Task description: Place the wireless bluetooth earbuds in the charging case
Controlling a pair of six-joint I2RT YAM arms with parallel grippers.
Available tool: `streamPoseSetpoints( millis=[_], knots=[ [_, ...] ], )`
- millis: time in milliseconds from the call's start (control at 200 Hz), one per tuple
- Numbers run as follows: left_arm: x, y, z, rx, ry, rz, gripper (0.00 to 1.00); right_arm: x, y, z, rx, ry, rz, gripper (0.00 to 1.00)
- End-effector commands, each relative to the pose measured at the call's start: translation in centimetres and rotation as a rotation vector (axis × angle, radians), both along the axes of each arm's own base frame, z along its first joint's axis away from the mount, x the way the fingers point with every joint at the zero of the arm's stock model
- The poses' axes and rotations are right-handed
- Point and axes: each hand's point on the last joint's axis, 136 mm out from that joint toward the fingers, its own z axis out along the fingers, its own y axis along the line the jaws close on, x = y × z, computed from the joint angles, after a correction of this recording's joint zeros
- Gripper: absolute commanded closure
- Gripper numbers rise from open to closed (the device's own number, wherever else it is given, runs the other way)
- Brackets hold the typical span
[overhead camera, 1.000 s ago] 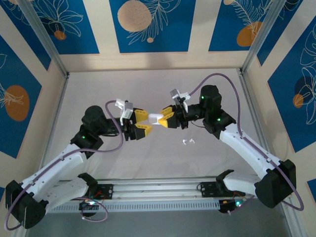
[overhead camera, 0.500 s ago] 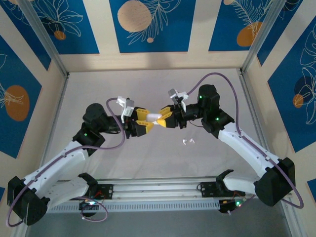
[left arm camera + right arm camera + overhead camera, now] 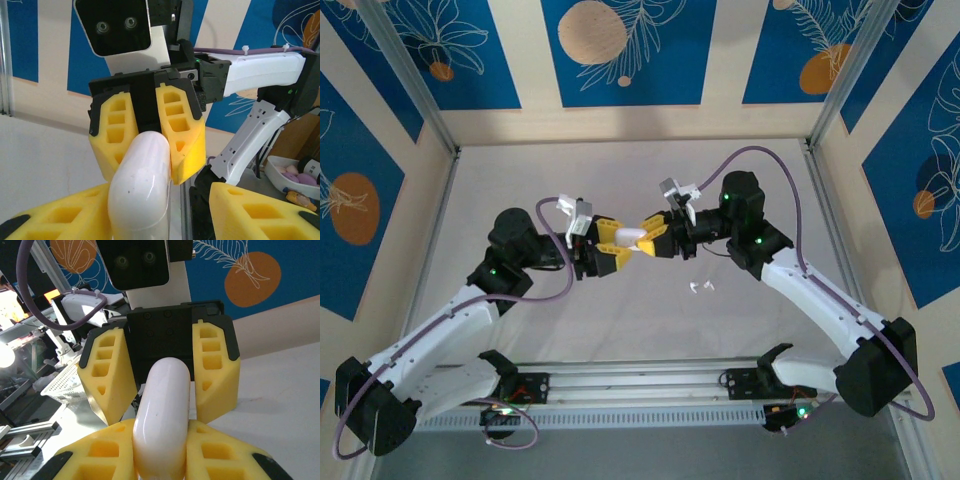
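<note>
The charging case [image 3: 632, 238] hangs mid-table with its long axis running left to right. Your right gripper [image 3: 648, 240] is clamped on its right end. Your left gripper [image 3: 619, 248] straddles the left end, its jaws part-spread and not gripping. The earbuds [image 3: 700, 289] lie loose on the near right, closest to your right arm.

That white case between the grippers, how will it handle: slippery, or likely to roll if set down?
The case looks glossy and rounded, so it may slip between the right gripper's yellow fingers. It seems rigid: no denting where clamped. Set down, its curved ends might let it rock or roll.
</note>
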Motion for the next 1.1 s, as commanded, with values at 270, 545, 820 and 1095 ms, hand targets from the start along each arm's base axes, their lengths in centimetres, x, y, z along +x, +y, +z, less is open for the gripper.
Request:
streamPoseSetpoints(
  millis=[270,545,820,1095],
  knots=[
    [0.1,0.1,2.0,-0.034,-0.072,0.013,0.74,0.6,-0.1,0.8,0.01,-0.016,-0.041,0.84],
    [0.0,-0.2,2.2,-0.049,-0.057,-0.015,0.62,1.1,0.0,0.7,0.012,-0.011,-0.07,0.82],
    [0.1,-0.1,1.9,-0.046,-0.054,-0.003,0.61,0.9,-0.2,1.0,0.028,-0.015,-0.069,0.83],
    [0.3,0.0,2.0,-0.049,-0.05,0.015,0.61,0.9,-0.3,1.0,0.038,-0.012,-0.076,0.83]
  ],
)
